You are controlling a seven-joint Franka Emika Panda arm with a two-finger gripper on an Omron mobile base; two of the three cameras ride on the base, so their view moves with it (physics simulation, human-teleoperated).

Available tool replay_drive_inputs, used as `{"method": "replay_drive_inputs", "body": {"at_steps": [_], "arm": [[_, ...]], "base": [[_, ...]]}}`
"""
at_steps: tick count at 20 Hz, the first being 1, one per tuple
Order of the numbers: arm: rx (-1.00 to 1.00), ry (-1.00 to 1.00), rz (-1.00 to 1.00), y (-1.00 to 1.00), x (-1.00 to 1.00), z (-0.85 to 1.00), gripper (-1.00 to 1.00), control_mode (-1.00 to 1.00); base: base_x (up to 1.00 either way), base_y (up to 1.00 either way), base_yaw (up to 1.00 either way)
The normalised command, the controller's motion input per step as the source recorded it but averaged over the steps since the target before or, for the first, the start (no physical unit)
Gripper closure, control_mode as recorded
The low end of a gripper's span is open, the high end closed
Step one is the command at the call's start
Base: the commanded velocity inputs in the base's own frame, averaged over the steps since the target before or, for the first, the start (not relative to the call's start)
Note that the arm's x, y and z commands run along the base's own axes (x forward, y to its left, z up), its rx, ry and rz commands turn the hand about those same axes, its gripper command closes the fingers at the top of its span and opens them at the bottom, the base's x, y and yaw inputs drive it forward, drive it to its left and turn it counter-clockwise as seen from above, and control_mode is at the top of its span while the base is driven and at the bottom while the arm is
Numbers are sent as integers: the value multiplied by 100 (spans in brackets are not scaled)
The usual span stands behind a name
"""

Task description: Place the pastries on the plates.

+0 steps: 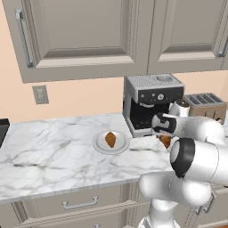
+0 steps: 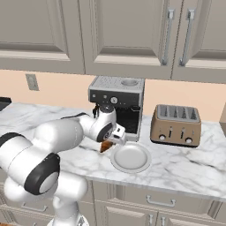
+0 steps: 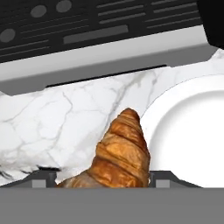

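Note:
One pastry (image 1: 110,139) lies on the left plate (image 1: 99,144), out on the marble counter. The second pastry (image 2: 106,146) (image 3: 122,151) is golden-brown and tapered. It sits between the fingertips of my gripper (image 2: 110,142) (image 3: 103,179), which is shut on it just above the counter. In the left base view the gripper (image 1: 164,136) and its pastry (image 1: 165,140) peek out behind my arm. The other plate (image 2: 130,157) (image 3: 188,131) has nothing on it. It lies right beside the held pastry, whose tip is just short of the rim.
A black and steel espresso machine (image 2: 117,103) (image 1: 151,100) stands directly behind the gripper, its base close to the hand. A copper toaster (image 2: 175,125) stands to the right. Wall cabinets hang overhead. The counter's front edge (image 2: 145,183) runs just beyond the bare plate.

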Motion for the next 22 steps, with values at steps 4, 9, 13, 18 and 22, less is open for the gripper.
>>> {"method": "replay_drive_inputs", "body": {"at_steps": [4,9,13,18,22], "arm": [[0,0,-9,-61,-1,2,100,-100],[0,-2,-6,-53,-1,0,100,-100],[0,0,0,-44,2,-6,100,-100],[0,1,0,-34,-3,-30,100,-100],[0,9,0,-5,-1,-54,100,-100]], "base": [[0,0,0],[0,0,0],[0,0,0],[0,0,0],[0,0,0]]}}
